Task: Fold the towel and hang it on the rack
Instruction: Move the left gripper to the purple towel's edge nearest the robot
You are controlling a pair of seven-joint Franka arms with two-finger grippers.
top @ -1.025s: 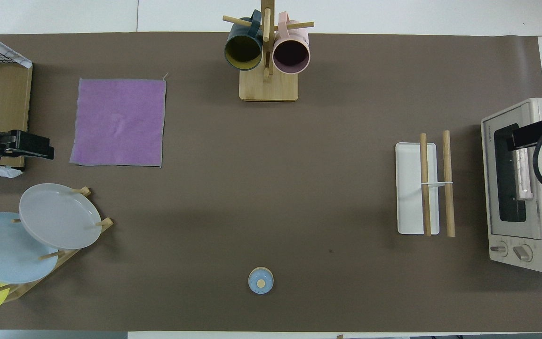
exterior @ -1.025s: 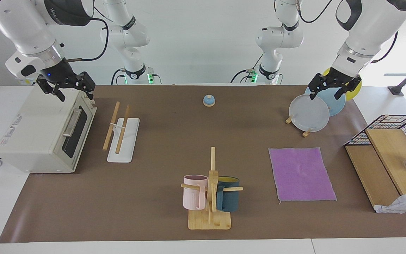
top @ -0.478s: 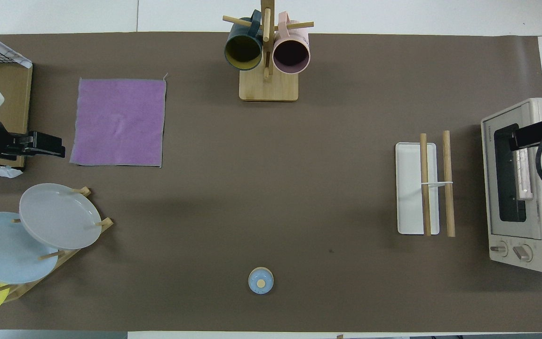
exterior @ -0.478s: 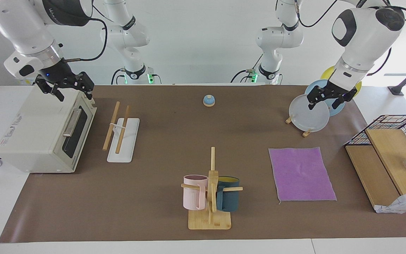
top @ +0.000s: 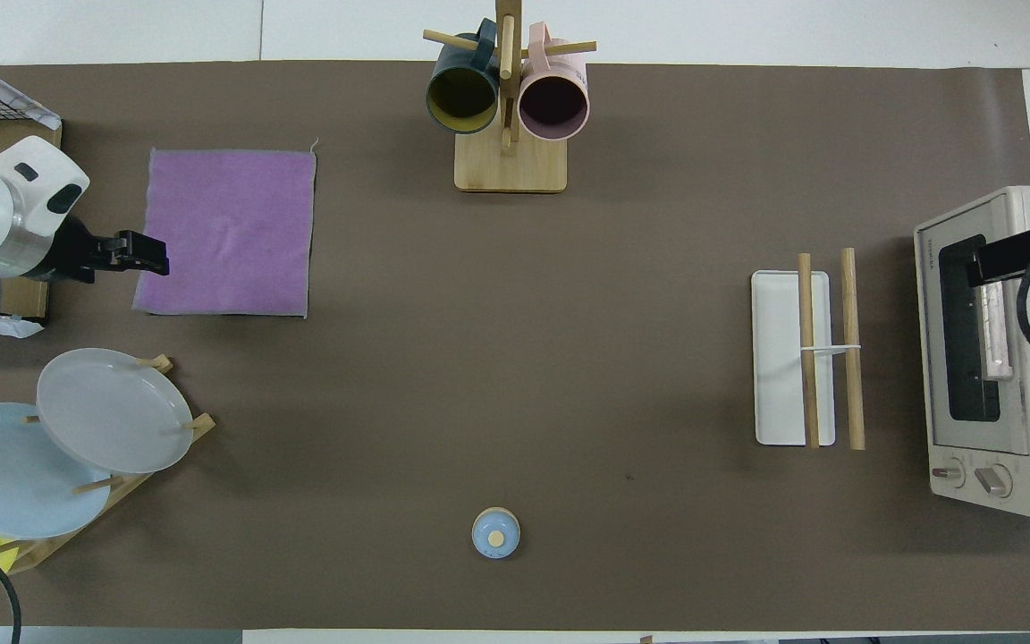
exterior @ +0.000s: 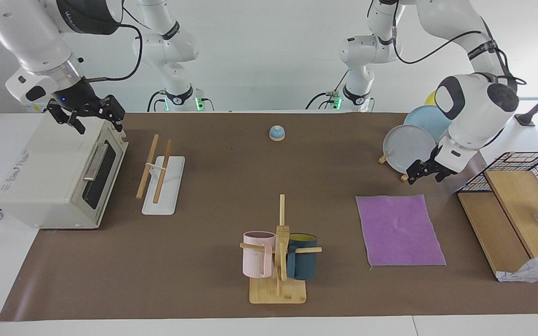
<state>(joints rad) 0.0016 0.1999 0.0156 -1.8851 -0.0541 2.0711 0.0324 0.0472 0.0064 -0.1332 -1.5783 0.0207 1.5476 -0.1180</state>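
The purple towel [exterior: 399,229] lies flat and unfolded on the brown mat; it also shows in the overhead view [top: 227,231]. My left gripper [exterior: 427,171] is open and empty, up in the air. In the overhead view the left gripper [top: 144,253] is over the towel's edge toward the left arm's end of the table. The rack [exterior: 159,168], two wooden rods on a white base, stands beside the toaster oven and also shows in the overhead view [top: 823,358]. My right gripper [exterior: 89,114] waits open and empty over the toaster oven [exterior: 59,172].
A plate stand [exterior: 409,148] with grey, blue and yellow plates stands nearer to the robots than the towel. A wire basket with wooden boards [exterior: 512,205] is at the left arm's end. The mug tree [exterior: 279,252] and a small blue bell [exterior: 276,133] are mid-table.
My left arm has swung down from over the plates to just over the towel's edge. The right gripper and the towel have not moved.
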